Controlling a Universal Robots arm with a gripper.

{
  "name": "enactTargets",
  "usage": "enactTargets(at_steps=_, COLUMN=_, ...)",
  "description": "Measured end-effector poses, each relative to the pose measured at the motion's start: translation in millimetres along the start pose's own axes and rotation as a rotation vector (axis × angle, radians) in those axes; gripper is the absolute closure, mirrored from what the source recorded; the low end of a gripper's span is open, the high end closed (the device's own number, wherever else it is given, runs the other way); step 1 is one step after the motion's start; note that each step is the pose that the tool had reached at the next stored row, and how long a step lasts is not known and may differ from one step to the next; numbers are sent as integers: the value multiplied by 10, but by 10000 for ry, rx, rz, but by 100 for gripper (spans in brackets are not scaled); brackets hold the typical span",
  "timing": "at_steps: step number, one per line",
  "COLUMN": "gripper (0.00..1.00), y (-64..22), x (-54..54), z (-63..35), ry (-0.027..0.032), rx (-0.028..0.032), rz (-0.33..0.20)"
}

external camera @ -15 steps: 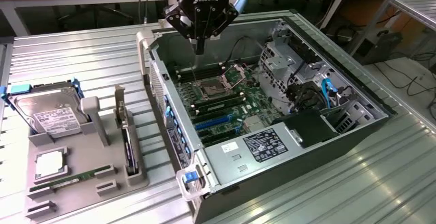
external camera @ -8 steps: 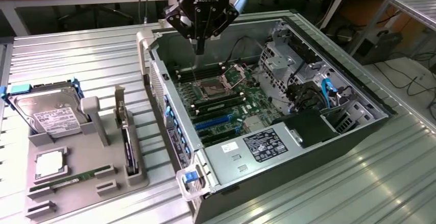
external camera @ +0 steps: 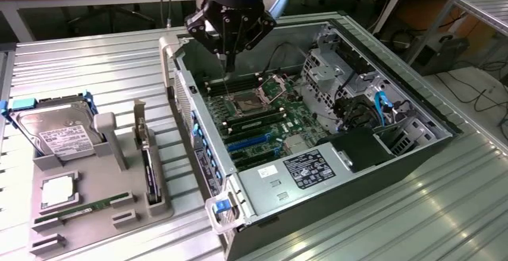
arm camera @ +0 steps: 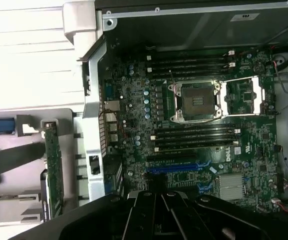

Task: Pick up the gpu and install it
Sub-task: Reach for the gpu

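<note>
The gpu [external camera: 149,172] stands on its long edge in a slot of the grey holder tray [external camera: 95,225], at the exterior view's left of the open computer case. Its silver bracket end points away from the camera. In the wrist view the gpu [arm camera: 53,170] shows edge-on with a green board. My gripper [external camera: 229,66] hangs over the motherboard [external camera: 262,121], above the memory slots beside the processor socket [external camera: 244,103]. Its fingers are shut to a point with nothing between them. It is well apart from the gpu. The gripper [arm camera: 157,200] shows dark over the blue expansion slots [arm camera: 176,168].
The tray also carries a silver hard drive [external camera: 56,133], a green RAM stick [external camera: 89,204] and a processor [external camera: 57,191]. The case wall [external camera: 187,103] stands between tray and motherboard. Drive cages [external camera: 337,65] and blue cables [external camera: 381,109] fill the case's far side.
</note>
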State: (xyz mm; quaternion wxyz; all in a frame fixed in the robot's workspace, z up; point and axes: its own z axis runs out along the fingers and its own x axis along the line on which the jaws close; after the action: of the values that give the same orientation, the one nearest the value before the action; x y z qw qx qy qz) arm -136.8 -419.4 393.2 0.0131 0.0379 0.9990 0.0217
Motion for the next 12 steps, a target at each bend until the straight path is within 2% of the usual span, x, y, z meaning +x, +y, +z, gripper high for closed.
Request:
enactTargets(at_steps=5, gripper=89, y=-148, x=262, z=-8, ry=0, rx=0, rz=1)
enactTargets(at_steps=7, gripper=89, y=-177, x=319, z=-8, ry=0, rx=0, rz=0)
enactTargets(at_steps=8, gripper=89, y=-212, x=388, z=-9, ry=-1, rx=-1, rz=-2)
enactTargets(at_steps=12, gripper=89, y=-286, x=541, z=-8, ry=-1, rx=-1, rz=1)
